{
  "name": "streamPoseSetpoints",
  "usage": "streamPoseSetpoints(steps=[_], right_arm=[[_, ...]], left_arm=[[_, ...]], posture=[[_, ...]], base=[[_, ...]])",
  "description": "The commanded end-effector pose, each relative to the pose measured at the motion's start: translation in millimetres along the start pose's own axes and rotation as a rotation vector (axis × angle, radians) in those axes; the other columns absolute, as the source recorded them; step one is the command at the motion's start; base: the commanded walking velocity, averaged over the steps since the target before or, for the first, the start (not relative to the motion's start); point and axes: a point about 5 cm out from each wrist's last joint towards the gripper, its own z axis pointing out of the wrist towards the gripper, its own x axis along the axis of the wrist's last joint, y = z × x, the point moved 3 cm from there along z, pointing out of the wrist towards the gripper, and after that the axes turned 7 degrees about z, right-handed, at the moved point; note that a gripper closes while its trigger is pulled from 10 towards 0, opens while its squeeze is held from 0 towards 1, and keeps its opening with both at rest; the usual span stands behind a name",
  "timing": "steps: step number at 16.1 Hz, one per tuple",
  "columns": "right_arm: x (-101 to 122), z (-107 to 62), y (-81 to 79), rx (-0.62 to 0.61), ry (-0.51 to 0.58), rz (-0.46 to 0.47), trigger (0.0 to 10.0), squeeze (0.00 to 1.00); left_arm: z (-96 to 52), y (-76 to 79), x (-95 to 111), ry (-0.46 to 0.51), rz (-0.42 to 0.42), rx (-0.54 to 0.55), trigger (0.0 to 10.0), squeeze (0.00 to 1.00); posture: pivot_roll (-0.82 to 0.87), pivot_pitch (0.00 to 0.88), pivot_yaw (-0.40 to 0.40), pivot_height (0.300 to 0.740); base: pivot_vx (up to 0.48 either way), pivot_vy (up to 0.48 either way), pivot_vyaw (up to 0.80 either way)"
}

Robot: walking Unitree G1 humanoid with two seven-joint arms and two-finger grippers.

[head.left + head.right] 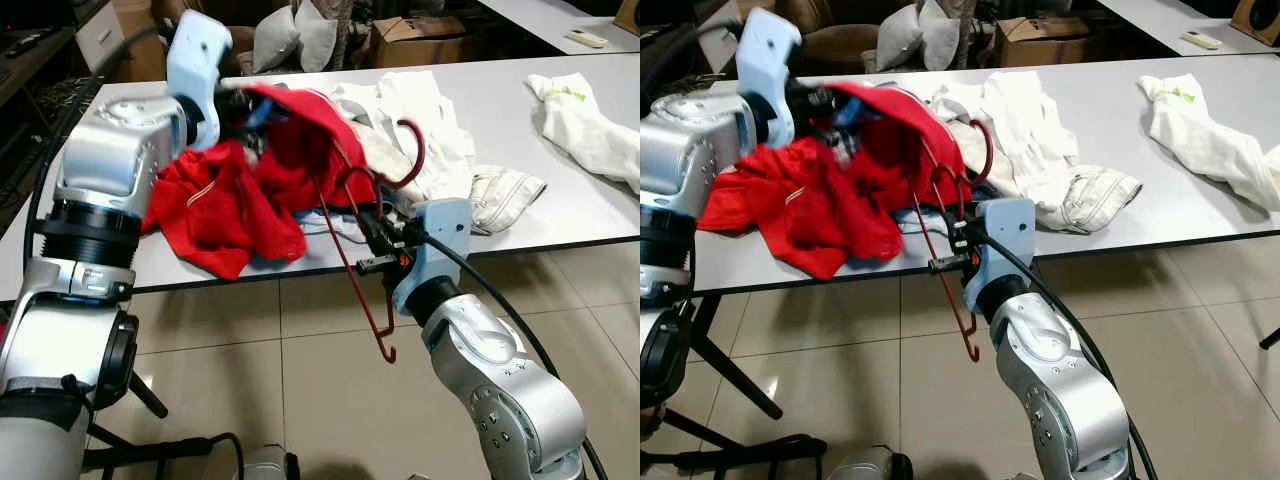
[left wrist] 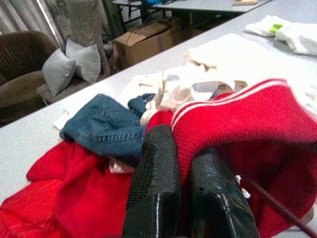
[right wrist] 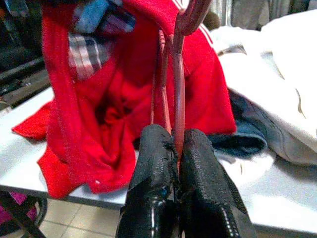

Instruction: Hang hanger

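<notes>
A dark red hanger [image 1: 419, 150] stands upright over the table's front edge, its lower end hanging below the tabletop. My right gripper [image 3: 176, 148] is shut on one of the hanger's arms, just below the hook. A red garment [image 1: 230, 200] lies partly on the grey table [image 1: 560, 190] and partly lifted; my left gripper [image 2: 185, 158] is shut on its white-striped edge, holding it above the table. The hanger's upper part rests against the lifted red cloth.
White clothes [image 1: 420, 120] and blue jeans [image 2: 106, 126] are piled behind the red garment. Another white garment [image 1: 590, 120] lies at the table's right. A cardboard box [image 1: 420, 40] and grey cushions [image 1: 295, 35] sit beyond the table. Tiled floor lies below.
</notes>
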Motion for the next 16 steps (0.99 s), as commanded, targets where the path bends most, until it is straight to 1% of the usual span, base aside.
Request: streamPoseSetpoints(steps=[1, 2, 3, 4, 5, 6, 7, 8, 9, 10, 11, 12, 13, 14, 15, 16], right_arm=[[4, -3.5, 3.0, -0.026, 0.005, 0.009, 10.0, 0.00], [4, -4.5, 2.8, -0.028, -0.006, 0.017, 10.0, 0.00], [4, -4.0, 3.6, -0.028, -0.011, 0.026, 10.0, 0.00], [5, -3.5, 4.4, -0.030, -0.012, 0.028, 10.0, 0.00], [8, 2.4, 13.0, -0.051, -0.004, 0.030, 10.0, 0.00], [15, 12.1, 22.8, -0.065, 0.019, 0.065, 10.0, 0.00], [18, 15.3, 25.6, -0.065, 0.024, 0.080, 10.0, 0.00], [22, 20.4, 27.6, -0.050, 0.033, 0.110, 10.0, 0.00], [32, 31.9, 27.1, -0.003, 0.069, 0.187, 10.0, 0.00], [42, 40.4, 21.4, 0.053, 0.113, 0.274, 10.0, 0.00], [47, 46.3, 12.1, 0.128, 0.152, 0.402, 10.0, 0.00], [48, 49.2, 9.0, 0.156, 0.162, 0.457, 10.0, 0.00], [45, 54.2, -1.8, 0.252, 0.155, 0.606, 10.0, 0.00], [42, 56.4, -6.0, 0.288, 0.147, 0.659, 10.0, 0.00], [39, 58.6, -8.1, 0.305, 0.149, 0.727, 10.0, 0.00], [38, 59.4, -8.1, 0.306, 0.153, 0.754, 10.0, 0.00]], left_arm=[[-1.6, -7.8, 6, 0.018, 0.002, 0.042, 1.7, 0.00], [-1.5, -10.7, 5, 0.021, 0.002, 0.061, 1.6, 0.00], [-2.8, -10.9, 5, 0.022, -0.002, 0.049, 1.1, 0.00], [-3.5, -10.3, 5, 0.022, -0.004, 0.040, 1.1, 0.00], [-6.1, -5.2, 4, 0.015, -0.005, -0.013, 1.4, 0.00], [-12.3, -1.1, 0, -0.009, 0.020, -0.063, 1.1, 0.00], [-14.6, 0.2, -2, -0.019, 0.031, -0.078, 1.1, 0.00], [-19.1, 2.0, -5, -0.028, 0.057, -0.106, 0.9, 0.00], [-31.4, 10.2, -13, -0.057, 0.084, -0.200, 0.1, 0.00], [-41.2, 17.4, -22, -0.095, 0.095, -0.275, 0.9, 0.00], [-49.9, 24.8, -29, -0.119, 0.089, -0.344, 0.7, 0.00], [-53.8, 29.3, -30, -0.123, 0.072, -0.379, 0.8, 0.00], [-64.0, 47.0, -29, -0.124, 0.056, -0.506, 2.0, 0.00], [-68.0, 55.4, -29, -0.120, 0.043, -0.556, 1.5, 0.00], [-70.5, 62.7, -29, -0.119, 0.020, -0.594, 0.8, 0.00], [-71.4, 64.6, -29, -0.122, 0.015, -0.605, 0.6, 0.00]], posture=[[0.06, 0.000, 0.066, 0.723], [0.06, 0.000, 0.066, 0.723], [0.06, 0.000, 0.067, 0.723], [0.06, 0.000, 0.067, 0.723], [0.06, 0.000, 0.069, 0.723], [0.06, 0.000, 0.068, 0.723], [0.06, 0.000, 0.067, 0.723], [0.07, 0.000, 0.063, 0.723], [0.08, 0.000, 0.054, 0.723], [0.08, 0.000, 0.047, 0.723], [0.08, 0.000, 0.047, 0.723], [0.09, 0.000, 0.040, 0.723], [0.09, 0.000, 0.033, 0.723], [0.09, 0.000, 0.032, 0.723], [0.09, 0.000, 0.031, 0.723], [0.09, 0.000, 0.031, 0.723]], base=[[0.000, 0.000, 0.00], [0.000, 0.000, 0.00], [0.000, 0.000, 0.00], [0.000, 0.000, 0.00], [0.000, 0.000, 0.00], [0.000, 0.000, 0.00], [0.000, 0.000, 0.00], [0.000, 0.000, 0.00], [0.000, 0.000, 0.00], [0.000, 0.000, 0.00], [0.000, 0.000, 0.00], [0.000, 0.000, 0.00], [0.000, 0.000, 0.00], [0.000, 0.000, 0.00], [0.000, 0.000, 0.00], [0.000, 0.000, 0.00]])
